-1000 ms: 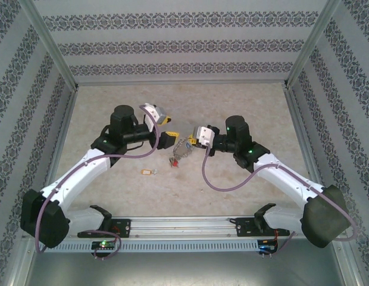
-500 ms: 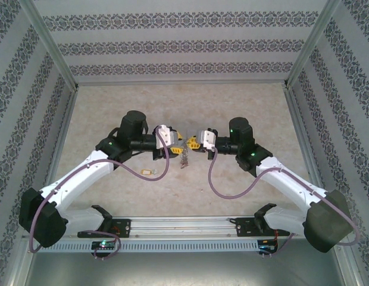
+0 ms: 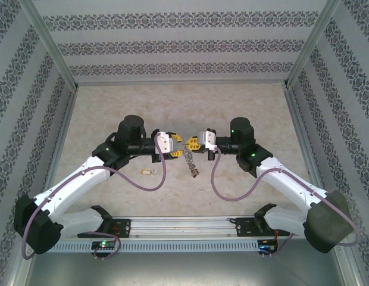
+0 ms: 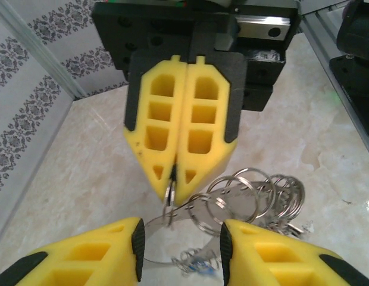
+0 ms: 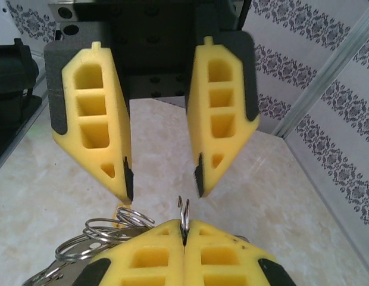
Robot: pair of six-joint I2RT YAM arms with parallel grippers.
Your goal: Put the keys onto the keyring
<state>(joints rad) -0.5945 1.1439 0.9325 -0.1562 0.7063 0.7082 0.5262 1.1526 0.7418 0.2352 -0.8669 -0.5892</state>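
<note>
The keyring (image 3: 188, 156) hangs between my two grippers above the table, with keys (image 3: 194, 170) dangling under it. My right gripper (image 3: 191, 145) is shut on a small split ring (image 5: 183, 213) that is threaded on the keyring's flat band (image 4: 185, 210). More small rings (image 4: 256, 193) bunch beside it, and a blurred blue tag (image 4: 213, 266) hangs below. My left gripper (image 3: 177, 146) faces the right one tip to tip. Its jaws stand apart, with nothing in the gap between its fingers (image 4: 122, 253). A yellow-tagged key (image 3: 147, 171) lies on the table.
The beige table (image 3: 244, 107) is walled by patterned panels on three sides. A metal rail (image 3: 184, 226) with both arm bases runs along the near edge. The yellow-tagged key lies below the left forearm.
My left gripper has swung right to face the right gripper and its jaws have narrowed. The keyring bundle has shifted slightly right and hangs lower. The right gripper stays shut.
</note>
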